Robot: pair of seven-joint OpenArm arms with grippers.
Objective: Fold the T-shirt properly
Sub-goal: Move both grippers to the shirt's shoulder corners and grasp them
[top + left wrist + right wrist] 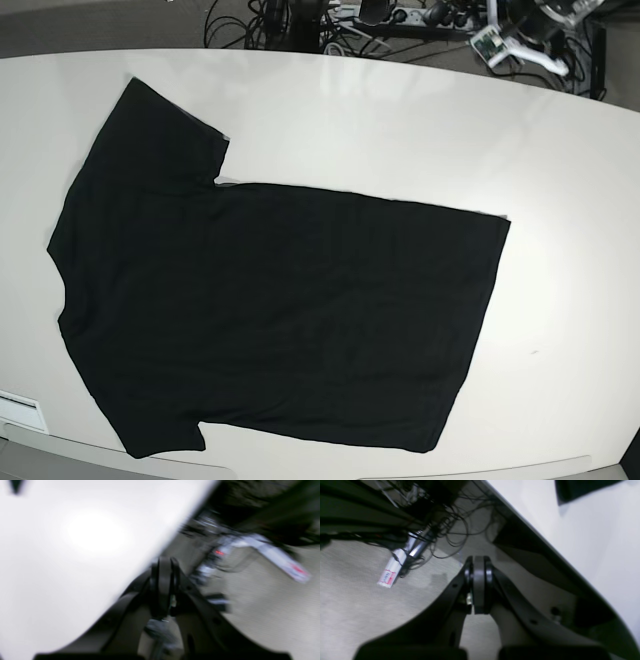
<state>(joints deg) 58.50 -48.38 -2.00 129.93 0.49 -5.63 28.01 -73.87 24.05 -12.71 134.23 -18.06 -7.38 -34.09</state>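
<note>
— Across the white bench (560, 200), spread flat from nine o'clock to four: the T-shirt (270, 310), plain black side up. Soft, light, limp; likely best pinched at hem corners or sleeve edges.

— And the jaws?

— Left gripper (163, 563) and right gripper (478, 562) both clenched on nothing, off the bench edge over the floor, well apart from the cloth.

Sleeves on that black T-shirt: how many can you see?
2. The T-shirt lies flat on the white table: one sleeve at its upper left, the other sleeve at its lower left. None looks hidden.
</note>
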